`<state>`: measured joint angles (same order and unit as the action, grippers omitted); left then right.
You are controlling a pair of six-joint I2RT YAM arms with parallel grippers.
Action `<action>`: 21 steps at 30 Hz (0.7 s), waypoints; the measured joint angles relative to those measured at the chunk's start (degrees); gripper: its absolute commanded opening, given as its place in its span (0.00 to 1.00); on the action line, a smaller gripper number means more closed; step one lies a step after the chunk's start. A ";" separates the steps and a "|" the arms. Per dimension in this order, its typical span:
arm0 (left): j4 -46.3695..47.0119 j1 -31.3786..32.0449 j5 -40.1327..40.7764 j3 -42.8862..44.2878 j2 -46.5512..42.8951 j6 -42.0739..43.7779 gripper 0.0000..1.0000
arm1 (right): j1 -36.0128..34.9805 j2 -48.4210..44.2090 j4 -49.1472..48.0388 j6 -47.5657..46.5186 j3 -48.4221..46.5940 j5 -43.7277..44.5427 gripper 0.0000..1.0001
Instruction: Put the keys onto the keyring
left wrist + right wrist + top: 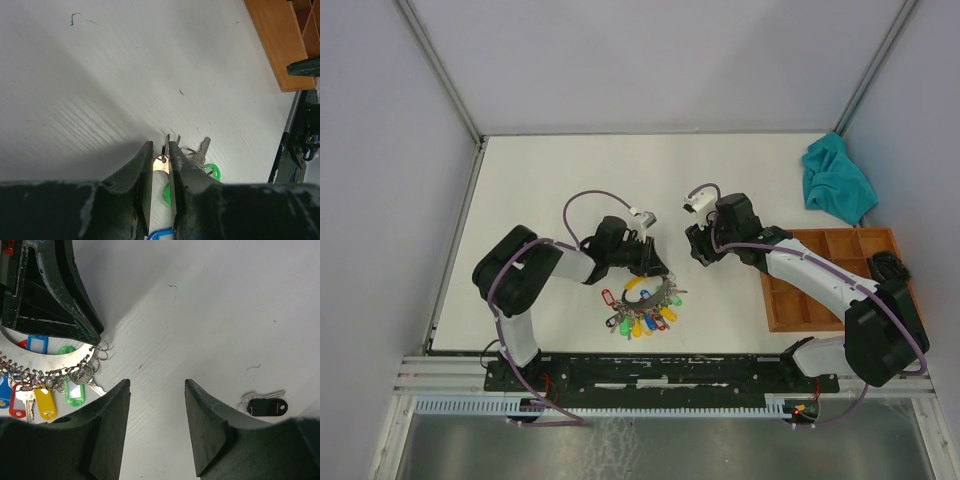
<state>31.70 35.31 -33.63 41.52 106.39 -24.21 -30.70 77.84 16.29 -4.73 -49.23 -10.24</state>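
The keyring (655, 298), a silvery ring strung with red, yellow, green and blue tagged keys, lies near the table's front. My left gripper (655, 268) is shut on its metal band; in the left wrist view the band (161, 162) sits pinched between the narrow jaws of that gripper (160, 147). My right gripper (698, 250) is open and empty (156, 385), just right of the ring (55, 362). A loose black-headed key (267, 407) lies on the table right of the right fingers. I cannot tell a loose green key from the ring's green tags.
A wooden compartment tray (830, 290) stands at the right, with a dark object (887, 265) at its far edge; it also shows in the left wrist view (277, 45). A teal cloth (837, 180) lies at the back right. White walls enclose the table.
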 measured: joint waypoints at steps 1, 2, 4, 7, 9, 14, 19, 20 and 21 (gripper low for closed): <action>-0.07 0.09 0.00 0.20 0.00 0.00 0.25 | 0.00 0.00 0.00 0.00 0.00 -0.02 0.56; -0.09 0.17 -0.02 0.28 0.00 0.00 0.25 | 0.00 0.00 0.02 0.00 0.00 -0.04 0.56; -0.15 0.33 -0.09 0.35 0.00 0.00 0.25 | 0.00 0.00 0.00 0.00 -0.02 -0.17 0.56; -0.35 0.46 -0.20 0.37 0.00 0.00 0.24 | 0.00 0.00 0.02 0.00 0.00 -0.26 0.56; -0.46 0.52 -0.52 0.44 0.00 0.00 0.23 | 0.00 0.02 0.04 0.00 -0.02 -0.35 0.56; -0.96 0.68 -0.98 0.98 0.72 0.02 0.19 | 0.00 0.39 0.04 -0.02 0.00 -0.76 0.56; -1.73 1.14 -1.09 1.46 1.05 0.04 0.09 | 0.00 0.85 0.04 -0.02 0.00 -1.60 0.56; -1.92 1.20 -1.11 1.55 1.07 0.04 0.06 | 0.00 0.85 0.02 -0.02 -0.02 -1.73 0.56; -2.14 1.29 -1.11 1.62 1.07 0.07 0.03 | 0.00 0.85 0.00 -0.02 0.00 -1.88 0.56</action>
<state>29.56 36.60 -34.74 43.13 107.46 -24.14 -30.70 78.70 16.29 -4.75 -49.23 -12.12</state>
